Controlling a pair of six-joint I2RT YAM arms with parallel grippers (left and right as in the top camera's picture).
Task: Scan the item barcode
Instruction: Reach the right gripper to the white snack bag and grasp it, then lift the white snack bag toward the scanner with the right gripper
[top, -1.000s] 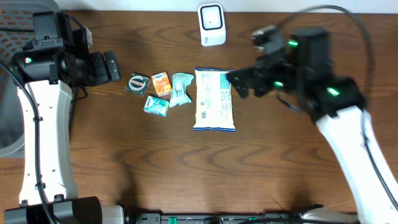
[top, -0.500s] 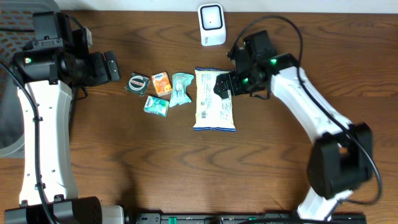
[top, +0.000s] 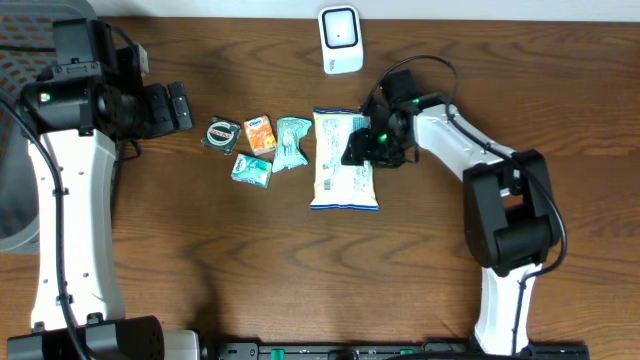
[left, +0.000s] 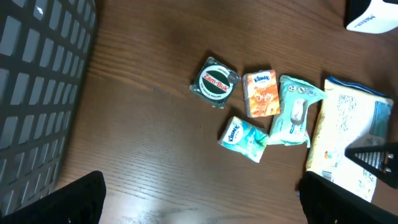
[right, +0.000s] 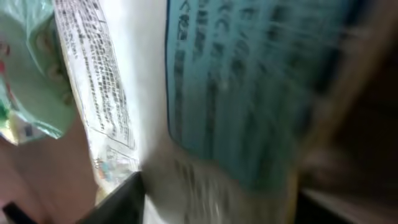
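Evidently chosen for scanning: white-and-blue printed plastic snack bag (top: 345, 175), laid flat mid-table, right of a cluster of small packets (top: 262, 147). Straddled at its far right edge by the black right gripper (top: 362, 148); could not tell whether clamped. Lay near the white boxy barcode scanner (top: 340, 40) at the far edge, likely for a short carry. Parked well left, black left gripper (top: 178, 106), jaws wide apart, empty.

near side: table (top: 300, 280) bare, open all across
far edge: scanner (top: 340, 40) stands, narrow gap down to the bag (top: 345, 185)
left of bag: small packets (top: 259, 133) crowd close
right of bag: right gripper (top: 358, 148) blocks its upper corner
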